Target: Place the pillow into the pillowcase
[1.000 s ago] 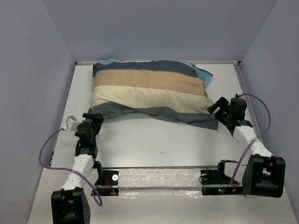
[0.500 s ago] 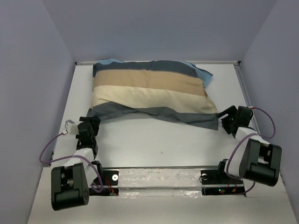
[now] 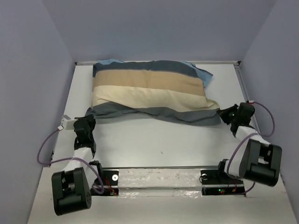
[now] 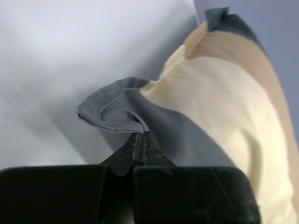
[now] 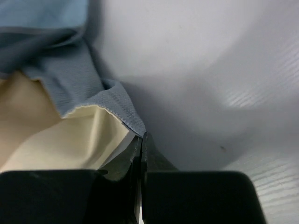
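Lying across the upper middle of the overhead frame, the large cloth pillowcase, dusty blue-grey with broad bands of dark blue, tan, cream and grey-blue, rests plump and filled out on the flat white table. Its striped face is up, and a paler blue flap pokes out at its upper right corner. What fills it is hidden.

At left of centre, the black two-finger left gripper meets the lower left corner of the pillowcase. In the left wrist view its jaws are pressed tight together, with a raised fold of the grey-blue hem pinched at their tips.

Right of centre in the overhead frame, the black two-finger right gripper sits at the lower right corner. Its jaws are likewise closed, nipping the stitched grey-blue hem where the cream lining shows.
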Available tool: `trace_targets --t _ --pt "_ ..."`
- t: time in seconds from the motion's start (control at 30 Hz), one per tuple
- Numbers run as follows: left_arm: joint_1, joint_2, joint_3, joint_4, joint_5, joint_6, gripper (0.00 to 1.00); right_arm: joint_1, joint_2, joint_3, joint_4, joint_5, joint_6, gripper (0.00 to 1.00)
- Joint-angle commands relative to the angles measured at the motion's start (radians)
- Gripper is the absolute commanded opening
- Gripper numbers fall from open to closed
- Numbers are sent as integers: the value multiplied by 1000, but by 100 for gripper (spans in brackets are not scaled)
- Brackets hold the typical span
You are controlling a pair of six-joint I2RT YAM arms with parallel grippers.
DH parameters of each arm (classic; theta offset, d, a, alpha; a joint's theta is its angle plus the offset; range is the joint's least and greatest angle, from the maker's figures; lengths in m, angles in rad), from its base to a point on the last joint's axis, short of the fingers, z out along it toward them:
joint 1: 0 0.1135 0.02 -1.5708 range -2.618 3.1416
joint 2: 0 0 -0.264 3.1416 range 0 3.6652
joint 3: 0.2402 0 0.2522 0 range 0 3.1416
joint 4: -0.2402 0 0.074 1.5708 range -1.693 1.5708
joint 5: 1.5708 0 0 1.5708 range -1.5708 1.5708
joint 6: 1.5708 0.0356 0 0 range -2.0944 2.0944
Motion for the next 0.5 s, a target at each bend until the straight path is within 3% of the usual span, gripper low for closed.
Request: trace_targets --t 0.0,0.13,0.33,0.47 --pt "19 -160 112 -125 -25 77 0 -11 -256 31 -90 168 -15 0" --pt "31 -375 183 -341 -102 204 0 -72 -400 99 -267 240 -85 0" --pt "42 -493 163 -547 -100 190 0 -125 -529 115 -405 251 -144 0" --pt "45 -529 235 -726 -192 207 0 -143 -561 74 -469 289 -153 0"
